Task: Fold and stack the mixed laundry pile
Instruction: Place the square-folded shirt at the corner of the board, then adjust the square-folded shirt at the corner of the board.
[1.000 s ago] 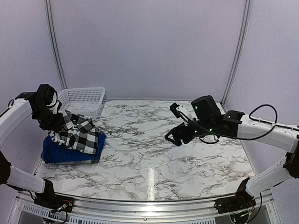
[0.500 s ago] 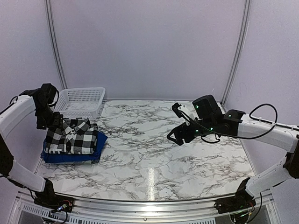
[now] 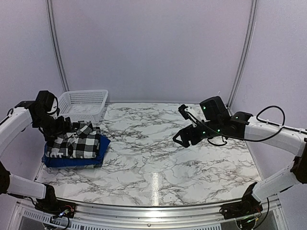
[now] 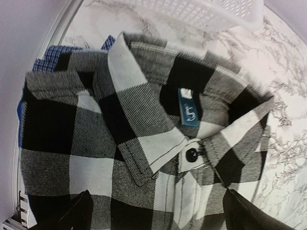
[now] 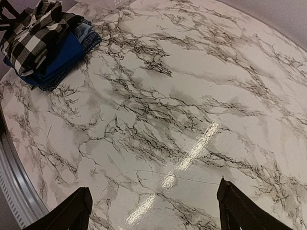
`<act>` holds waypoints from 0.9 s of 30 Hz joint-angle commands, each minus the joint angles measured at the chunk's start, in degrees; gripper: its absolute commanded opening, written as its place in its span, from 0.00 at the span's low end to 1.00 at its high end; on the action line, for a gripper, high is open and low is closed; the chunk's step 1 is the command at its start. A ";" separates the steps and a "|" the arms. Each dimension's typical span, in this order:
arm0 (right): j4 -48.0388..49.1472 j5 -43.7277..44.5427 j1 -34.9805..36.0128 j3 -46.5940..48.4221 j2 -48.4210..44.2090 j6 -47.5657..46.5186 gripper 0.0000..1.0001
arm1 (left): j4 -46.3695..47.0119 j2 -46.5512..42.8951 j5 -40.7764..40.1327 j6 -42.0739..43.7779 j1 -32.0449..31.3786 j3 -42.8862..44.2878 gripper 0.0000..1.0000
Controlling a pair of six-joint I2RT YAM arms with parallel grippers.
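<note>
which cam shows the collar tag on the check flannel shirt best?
Left wrist: the blue collar tag sits mid-frame, close and sharp, on the flannel shirt. Top external shows the shirt small on the blue garment, tag not discernible. Right wrist catches only the shirt at its top-left corner, no tag.

High rear camera; wrist cameras look down (all share the flannel shirt (image 3: 79, 143)).

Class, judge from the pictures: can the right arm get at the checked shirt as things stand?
Probably not easily. The right gripper hangs open over the table, right of centre. The checked shirt lies far left, with the left gripper right above it.
</note>
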 commanded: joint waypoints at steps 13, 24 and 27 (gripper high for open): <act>-1.79 -4.51 -7.63 -2.56 -5.66 3.18 0.92 | 4.96 11.35 -8.66 -4.83 3.97 -0.60 0.99; -5.72 -10.41 -25.11 -2.27 -10.54 5.94 0.99 | 4.54 8.15 -6.32 -7.95 3.23 20.18 0.99; -7.52 -9.83 -28.46 -0.21 -10.47 5.71 0.99 | 4.50 9.67 -5.82 -6.89 -1.03 24.60 0.99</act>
